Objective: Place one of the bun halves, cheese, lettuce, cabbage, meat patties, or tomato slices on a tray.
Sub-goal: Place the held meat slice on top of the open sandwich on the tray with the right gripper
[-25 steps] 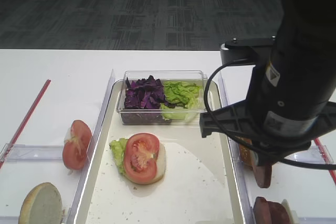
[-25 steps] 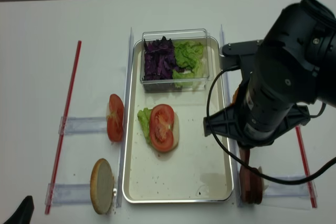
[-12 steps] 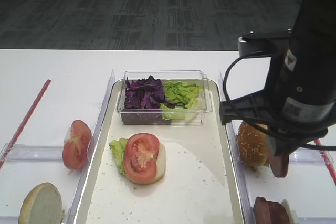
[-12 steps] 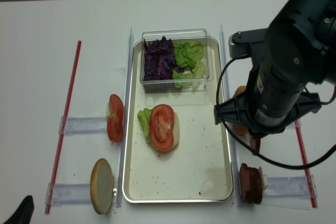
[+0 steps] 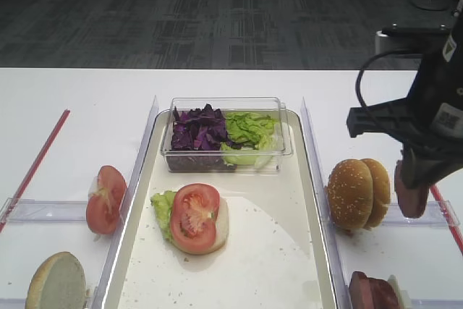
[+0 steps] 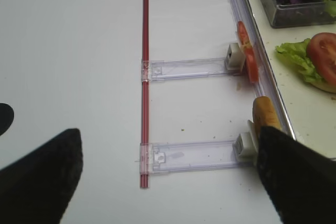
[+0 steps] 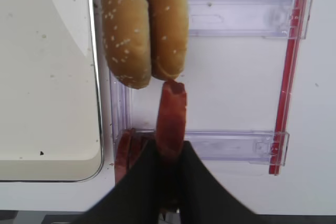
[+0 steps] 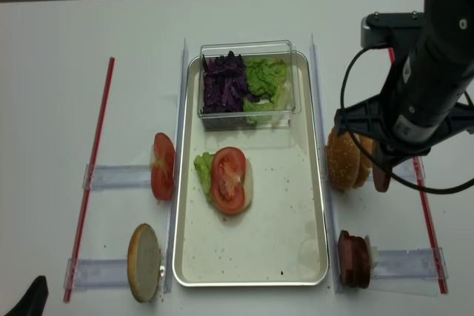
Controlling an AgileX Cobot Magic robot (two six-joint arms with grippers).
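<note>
one thin round meat patty

A lab-like robot test bench: white table, marked holders, grey carpet tiles.

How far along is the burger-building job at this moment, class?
Done: on the tray a bun base carries lettuce and a tomato slice. In hand: the right gripper has its jaws shut on one meat patty, held on edge beside the upright bun halves, off the tray. Left: carrying that patty over and setting it on the tray.
</note>
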